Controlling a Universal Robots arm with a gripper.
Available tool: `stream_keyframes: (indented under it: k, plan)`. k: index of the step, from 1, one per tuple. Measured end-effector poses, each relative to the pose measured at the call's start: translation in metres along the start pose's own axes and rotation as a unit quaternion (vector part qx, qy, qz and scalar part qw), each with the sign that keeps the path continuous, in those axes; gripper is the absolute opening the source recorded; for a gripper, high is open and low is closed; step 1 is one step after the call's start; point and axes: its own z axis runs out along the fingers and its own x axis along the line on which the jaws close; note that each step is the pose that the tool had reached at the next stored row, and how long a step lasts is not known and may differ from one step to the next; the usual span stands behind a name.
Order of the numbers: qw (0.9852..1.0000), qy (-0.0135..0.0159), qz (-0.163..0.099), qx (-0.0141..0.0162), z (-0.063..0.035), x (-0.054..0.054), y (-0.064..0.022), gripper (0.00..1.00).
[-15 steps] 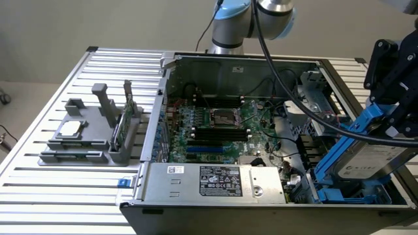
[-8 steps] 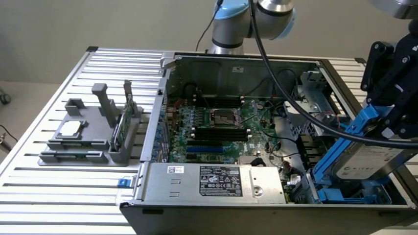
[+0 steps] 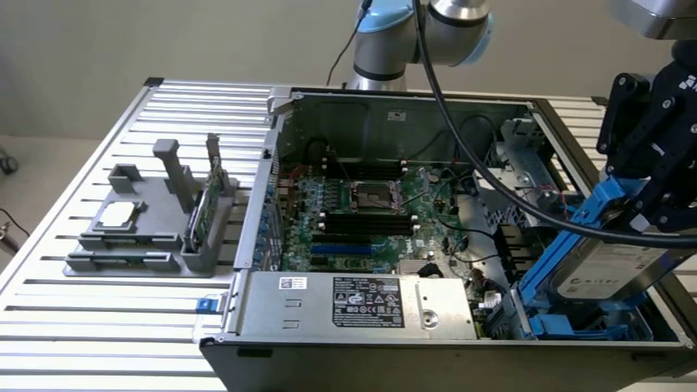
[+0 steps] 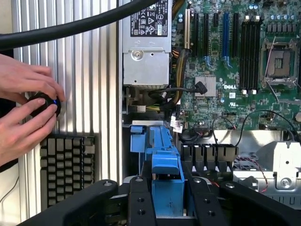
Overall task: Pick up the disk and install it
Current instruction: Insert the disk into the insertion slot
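While clamping the disk [image 3: 605, 268] by its blue carrier [image 4: 165, 162], with jaws closed on the carrier's two sides, holding it steeply tilted in the gripper [image 3: 654, 204] over the bay [image 3: 556, 328], at the corner of the case [image 3: 406, 95] on the exterior view's right. Dipping the disk's lower end toward the bay's blue rails, label side facing outward. Apparently not seated yet, and not possible to tell whether touching the rails. Judging this as the insertion step, likely going best by squaring the carrier to the rails before pressing. Easing in along the rails' own line rather than forcing at an angle, since a skewed carrier would probably be jamming. Minding the black cable [image 4: 70, 29], sweeping across close by the disk's upper end in the exterior view and possibly snagging. Steering clear of the loose wires beside the bay and of the board [image 3: 370, 208]. Seeing also a person's hands [image 4: 26, 110] working a black knob [image 4: 45, 102] next to a keyboard [image 4: 66, 167], well apart from the bay.
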Motion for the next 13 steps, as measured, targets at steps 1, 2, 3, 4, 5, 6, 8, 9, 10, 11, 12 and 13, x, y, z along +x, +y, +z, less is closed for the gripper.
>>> stream_keyframes:
  k: [1,2,3,4,5,6,8,9,10,11,12,13]
  plan:
    - [1.0,0.0002,0.0,0.0002,0.0006,-0.0002,0.0,0.33]
    - [1.0,0.0003,0.0,0.0003,0.0011,-0.0004,0.0,0.33]
    - [1.0,-0.0001,0.0,0.0004,0.002,-0.0005,0.0,0.33]
    - [1.0,-0.0001,0.0,0.0005,0.0026,-0.0006,-0.0001,0.33]
    - [1.0,-0.0001,0.0,0.0006,0.0033,-0.0007,-0.0001,0.33]
    - [1.0,-0.0001,0.0,0.0007,0.004,-0.0009,-0.0001,0.33]
    - [1.0,0.0,0.0,0.0008,0.0051,-0.0011,-0.0001,0.33]
    - [1.0,0.0,0.0,0.0008,0.0057,-0.0012,-0.0001,0.33]
    - [1.0,0.0,0.0,0.0009,0.0062,-0.0013,-0.0002,0.33]
    - [1.0,0.0001,0.0,0.001,0.0069,-0.0014,-0.0002,0.33]
    - [1.0,0.0001,0.0,0.0011,0.0076,-0.0015,-0.0002,0.33]
    - [1.0,0.0001,0.0,0.0011,0.0081,-0.0016,-0.0002,0.33]
